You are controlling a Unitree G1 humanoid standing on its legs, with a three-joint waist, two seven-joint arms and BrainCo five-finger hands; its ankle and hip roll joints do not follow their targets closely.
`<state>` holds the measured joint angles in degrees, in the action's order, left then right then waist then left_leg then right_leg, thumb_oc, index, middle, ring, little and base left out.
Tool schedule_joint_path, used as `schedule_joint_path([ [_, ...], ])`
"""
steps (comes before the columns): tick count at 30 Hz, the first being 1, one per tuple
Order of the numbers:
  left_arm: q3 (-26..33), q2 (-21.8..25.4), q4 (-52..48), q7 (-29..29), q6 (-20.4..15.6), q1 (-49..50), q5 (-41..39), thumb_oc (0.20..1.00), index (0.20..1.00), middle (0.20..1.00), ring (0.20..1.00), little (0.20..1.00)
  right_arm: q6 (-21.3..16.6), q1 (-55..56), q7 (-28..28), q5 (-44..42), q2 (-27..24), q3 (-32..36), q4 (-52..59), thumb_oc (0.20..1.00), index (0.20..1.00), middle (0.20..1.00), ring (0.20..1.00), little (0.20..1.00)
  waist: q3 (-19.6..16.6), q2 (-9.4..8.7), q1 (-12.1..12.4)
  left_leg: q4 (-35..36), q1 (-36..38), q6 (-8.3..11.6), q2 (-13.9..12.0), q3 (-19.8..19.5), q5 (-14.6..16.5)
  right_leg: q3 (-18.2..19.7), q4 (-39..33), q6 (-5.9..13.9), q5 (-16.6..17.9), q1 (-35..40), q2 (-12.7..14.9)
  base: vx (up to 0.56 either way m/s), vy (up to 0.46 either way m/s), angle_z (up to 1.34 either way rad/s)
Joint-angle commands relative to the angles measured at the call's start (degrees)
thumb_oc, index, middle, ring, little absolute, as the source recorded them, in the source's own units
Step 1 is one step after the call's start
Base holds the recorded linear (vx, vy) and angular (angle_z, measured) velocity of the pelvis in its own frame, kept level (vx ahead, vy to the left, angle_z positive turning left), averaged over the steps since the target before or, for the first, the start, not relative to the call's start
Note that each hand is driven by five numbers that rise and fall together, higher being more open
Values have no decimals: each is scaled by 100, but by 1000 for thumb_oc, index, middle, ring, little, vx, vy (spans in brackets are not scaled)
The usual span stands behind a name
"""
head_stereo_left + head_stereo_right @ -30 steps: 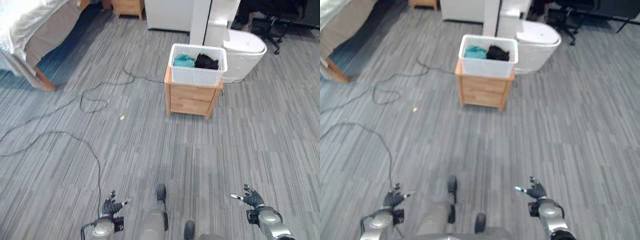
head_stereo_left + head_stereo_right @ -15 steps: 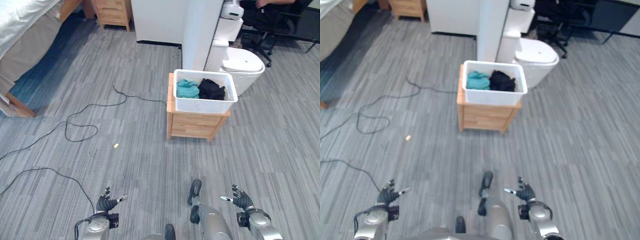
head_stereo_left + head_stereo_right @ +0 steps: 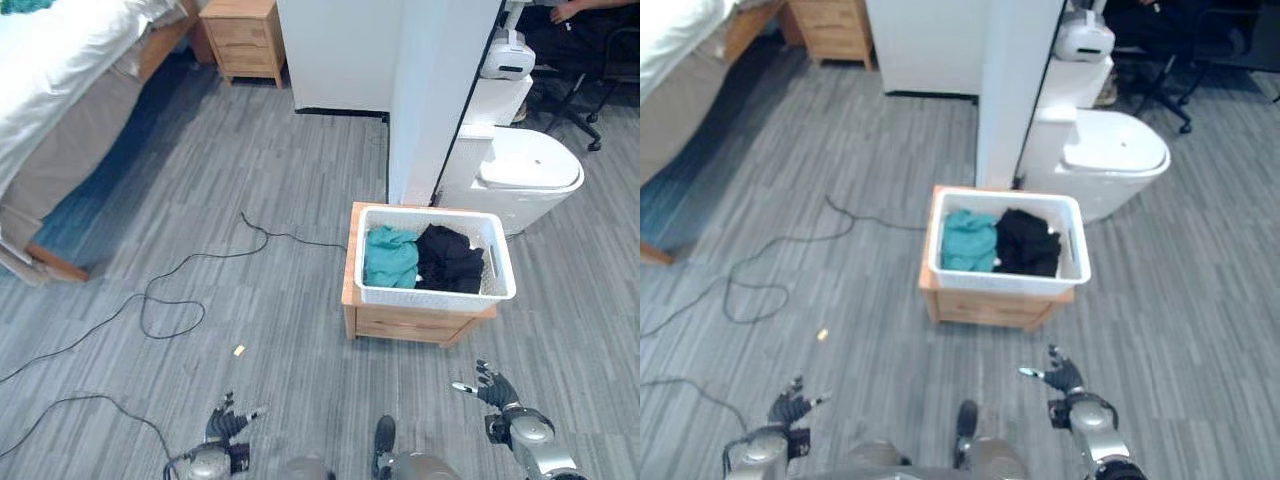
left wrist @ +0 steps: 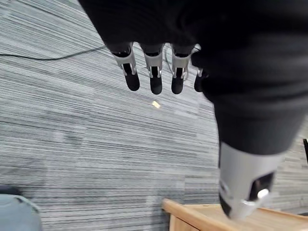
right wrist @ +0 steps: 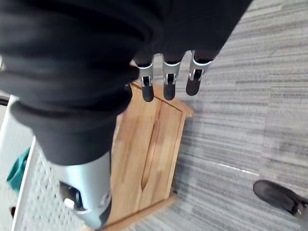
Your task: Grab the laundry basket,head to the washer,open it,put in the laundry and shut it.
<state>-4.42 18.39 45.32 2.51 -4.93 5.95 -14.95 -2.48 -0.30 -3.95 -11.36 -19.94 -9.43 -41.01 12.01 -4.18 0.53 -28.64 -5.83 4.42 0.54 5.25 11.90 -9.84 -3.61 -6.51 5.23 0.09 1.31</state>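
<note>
A white laundry basket (image 3: pixel 497 291) stands on a low wooden cabinet (image 3: pixel 410 324), holding a teal garment (image 3: pixel 390 256) and a black garment (image 3: pixel 448 258). Behind it, right of a white pillar, is a white round-lidded toilet (image 3: pixel 525 177). My left hand (image 3: pixel 226 425) hangs low at the view's bottom left, open and holding nothing. My right hand (image 3: pixel 493 390) is open too, just in front of the cabinet's right corner. In the right wrist view the straight fingers (image 5: pixel 166 82) point at the cabinet (image 5: pixel 144 154), with the basket's wall (image 5: pixel 29 202) beside it.
A bed (image 3: pixel 60 110) fills the far left, with a wooden nightstand (image 3: pixel 243 38) behind it. Black cables (image 3: pixel 170 300) loop over the grey floor at left. A white pillar (image 3: pixel 430 90) rises behind the basket. A person sits on an office chair (image 3: pixel 585 40) at the back right.
The camera has moved forward: basket, cabinet and toilet now lie closer and lower in view. Both hands stay open and low at my sides.
</note>
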Motion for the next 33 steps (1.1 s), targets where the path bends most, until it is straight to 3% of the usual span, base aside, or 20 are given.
schedule_joint_path([
  [1, -263, 209, -145, 49, -184, -32, 171, 1000, 1000, 1000, 1000, 1000, -171, 60, -92, -84, -256, -7, 123, 1000, 1000, 1000, 1000, 1000, -23, 17, -87, 1286, 116, -354, 85, -30, -496, -266, 209, 941, -399, -250, 196, 255, 25, -65],
  [2, -271, 225, -251, 69, -184, -29, 143, 1000, 1000, 1000, 1000, 1000, -173, 13, -137, -70, -300, -16, 83, 1000, 1000, 1000, 1000, 1000, 34, 82, 17, 1830, -287, -305, 184, -124, -967, -90, 184, 919, -463, -82, 40, 245, 27, -55],
  [3, -263, 226, -270, 78, -179, -19, 111, 1000, 1000, 1000, 1000, 1000, -168, 7, -147, -66, -304, -22, 50, 1000, 1000, 1000, 1000, 1000, 68, 119, 73, 2014, -389, -277, 215, -168, -1164, -14, 192, 913, -498, -10, -38, 253, 46, -64],
  [5, -218, 195, -231, 69, -175, 40, 83, 1000, 1000, 1000, 1000, 1000, -178, 3, -119, 7, -293, -70, 12, 1000, 1000, 1000, 1000, 1000, 69, 184, 147, 2285, -135, -329, 239, -273, -1157, 163, 352, 900, -652, 80, -196, 198, 61, -79],
  [9, -165, 151, -107, 68, -163, 153, 64, 1000, 1000, 1000, 1000, 1000, -164, -15, -66, 146, -232, -135, -93, 1000, 1000, 1000, 1000, 1000, -14, 158, 225, 2360, 124, -420, 298, -306, -1062, 291, 601, 942, -745, 135, -194, 143, 64, -122],
  [10, -110, 173, -92, 86, -151, 216, 26, 1000, 1000, 1000, 1000, 1000, -172, -95, -52, 183, -190, -161, -63, 1000, 1000, 1000, 1000, 1000, -21, 183, 301, 2448, 305, -502, 186, -120, -1023, 211, 1210, 1026, -843, 32, -145, 122, 33, -68],
  [11, -111, 198, -45, 89, -164, 183, 15, 1000, 1000, 1000, 1000, 1000, -184, -140, -45, 198, -155, -184, -48, 1000, 1000, 1000, 1000, 1000, -17, 218, 273, 2483, 417, -551, 105, -52, -1007, 144, 1652, 1123, -776, -201, -30, 141, 2, -27],
  [13, -96, 209, -23, 95, -160, 165, 9, 1000, 1000, 1000, 1000, 1000, -171, -162, -44, 199, -140, -173, -27, 1000, 1000, 1000, 1000, 1000, -16, 228, 268, 2511, 477, -567, 66, -4, -975, 120, 1773, 1149, -802, -292, 96, 45, -56, -62],
  [15, -86, 232, -26, 136, -157, 134, 56, 1000, 1000, 1000, 1000, 1000, -162, -180, -54, 214, -140, -143, -13, 1000, 1000, 1000, 1000, 1000, -43, 293, 257, 2554, 519, -549, -80, 66, -925, -65, 1564, 1117, -810, -300, 442, 4, -173, -33],
  [17, -87, 261, -38, 152, -161, 78, 39, 1000, 1000, 1000, 1000, 1000, -139, -209, -55, 228, -153, -104, -12, 1000, 1000, 1000, 1000, 1000, -75, 320, 227, 2600, 540, -506, -177, 24, -896, 2, 1302, 1140, -671, -352, 694, 44, -212, 11],
  [21, 40, 279, 6, 263, -233, 22, -106, 1000, 1000, 1000, 1000, 1000, -110, -294, -40, 256, -193, -80, 56, 1000, 1000, 1000, 1000, 1000, -49, 257, 202, 2575, 699, -286, -443, -45, -811, 213, 715, 1415, -82, -498, 1219, 117, -401, 13],
  [23, 127, 300, -51, 299, -268, 92, -188, 1000, 1000, 1000, 1000, 1000, -96, -292, -14, 309, -193, -115, 155, 1000, 1000, 1000, 1000, 1000, -90, 144, 255, 2659, 802, -154, -572, -75, -864, 215, 587, 1484, -110, -386, 1152, 141, -415, 10],
  [28, 58, 174, -73, 305, -284, 65, -286, 1000, 1000, 1000, 1000, 1000, -179, -237, -77, 353, -432, -125, 491, 1000, 1000, 1000, 1000, 1000, -129, 184, 210, 2897, 672, 140, -1024, -103, -1304, -10, 435, 1372, -288, -324, 778, 48, -343, 30],
  [31, -26, 86, -251, 292, -272, -58, -314, 1000, 1000, 1000, 1000, 1000, -207, -177, -184, 339, -619, 16, 752, 1000, 1000, 1000, 1000, 1000, -107, 173, 67, 2728, 486, 108, -1092, 366, -1369, -322, 220, 1279, -334, -224, 722, -11, -202, 54],
  [32, -27, 85, -252, 292, -271, -58, -314, 1000, 1000, 1000, 1000, 1000, -205, -175, -184, 339, -621, 17, 755, 1000, 1000, 1000, 1000, 1000, -107, 175, 67, 2723, 484, 109, -1093, 364, -1366, -323, 215, 1278, -331, -222, 721, 0, -174, 33],
  [33, -91, 79, -399, 254, -265, -103, -268, 1000, 1000, 1000, 1000, 1000, -188, -153, -213, 379, -729, 65, 940, 1000, 1000, 1000, 1000, 1000, -78, 185, 56, 2545, 424, 23, -894, 407, -1224, -346, 112, 1197, -374, -123, 624, 15, -141, 19],
])
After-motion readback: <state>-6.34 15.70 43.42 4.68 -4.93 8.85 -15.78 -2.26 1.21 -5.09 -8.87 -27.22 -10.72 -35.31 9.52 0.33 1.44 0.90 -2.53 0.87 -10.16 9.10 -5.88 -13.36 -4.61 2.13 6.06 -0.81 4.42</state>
